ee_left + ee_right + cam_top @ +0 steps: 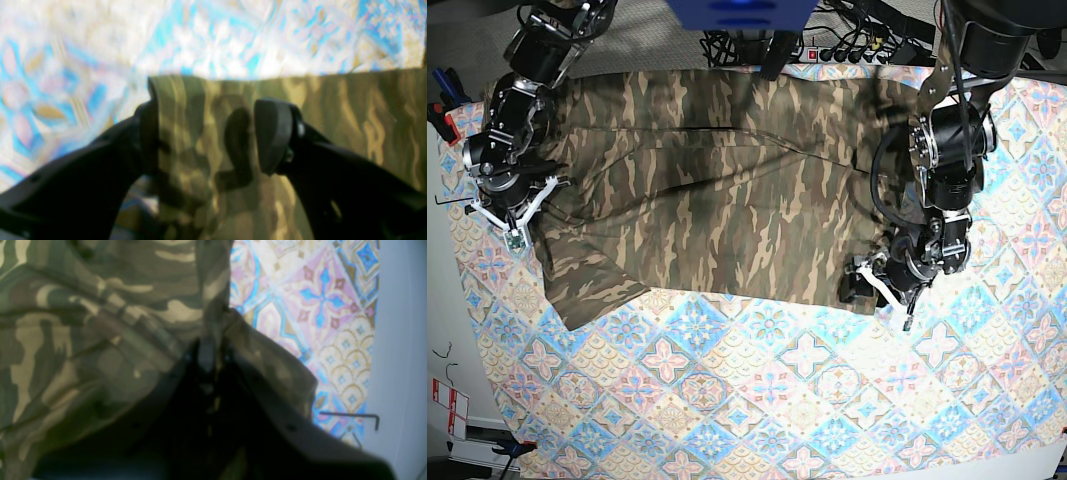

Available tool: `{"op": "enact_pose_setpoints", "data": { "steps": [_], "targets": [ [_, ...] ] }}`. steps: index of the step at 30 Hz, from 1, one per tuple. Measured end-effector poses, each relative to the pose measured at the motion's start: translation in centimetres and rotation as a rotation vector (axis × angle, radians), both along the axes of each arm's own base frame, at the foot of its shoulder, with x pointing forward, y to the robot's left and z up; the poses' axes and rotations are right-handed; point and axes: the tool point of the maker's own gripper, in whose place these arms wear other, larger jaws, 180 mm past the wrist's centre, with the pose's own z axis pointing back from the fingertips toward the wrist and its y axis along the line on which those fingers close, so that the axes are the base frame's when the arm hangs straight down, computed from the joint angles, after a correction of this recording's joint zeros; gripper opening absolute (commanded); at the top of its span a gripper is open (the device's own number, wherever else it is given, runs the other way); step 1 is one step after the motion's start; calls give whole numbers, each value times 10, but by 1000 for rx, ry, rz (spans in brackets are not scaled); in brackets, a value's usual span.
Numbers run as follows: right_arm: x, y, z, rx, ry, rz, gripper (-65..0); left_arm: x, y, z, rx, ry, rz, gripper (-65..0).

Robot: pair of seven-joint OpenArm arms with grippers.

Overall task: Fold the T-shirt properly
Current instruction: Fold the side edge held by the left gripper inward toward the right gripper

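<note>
the large camouflage t-shirt of olive, brown and tan fabric [707, 180] lies spread across the upper half of the base view, on the blue, pink and cream patterned tablecloth [767, 400], its lower hem running from lower left to centre right.

at the left edge of the base view, your right gripper [515, 215] has its jaws pressed together on a pinch of the shirt's edge; its wrist view shows cloth rising into the closed tips. at centre right, your left gripper [877, 285] sits at the hem corner with its jaws spread, a fold of camouflage cloth standing between them but not yet clamped.

to do this step well, you would likely want to close the left jaws fully on that fold, taking both layers, before lifting. then raise both ends together at matched height, keeping the hem taut, so the fold lands straight. a one-sided pull risks dragging the tablecloth or skewing the shirt.
</note>
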Motion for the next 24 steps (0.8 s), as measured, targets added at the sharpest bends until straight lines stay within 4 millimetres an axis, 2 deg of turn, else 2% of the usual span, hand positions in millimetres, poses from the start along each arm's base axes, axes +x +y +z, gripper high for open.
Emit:
{"op": "enact_pose_setpoints", "data": {
  "steps": [2,6,9,14,18,24],
  "targets": [
    [0,0,0,1,-1,0,-639,0,-12,-2,-17,6,-12,-287],
    [3,-2,8,-17,-16,3,-639,-7,-54,-8,-14,18,-115,-403],
    [7,-3,16,-30,-39,5,-639,-14,-66,-12,-55,16,-113,-454],
    [6,-3,15,-29,-34,7,-639,-20,-64,-17,-45,40,-123,-605],
    [7,-3,16,-28,-37,8,-639,-24,-62,-20,-52,41,-112,-620],
    [7,-2,15,-27,-34,7,-639,-26,-44,-21,-51,59,-89,-620]
  ]
}}
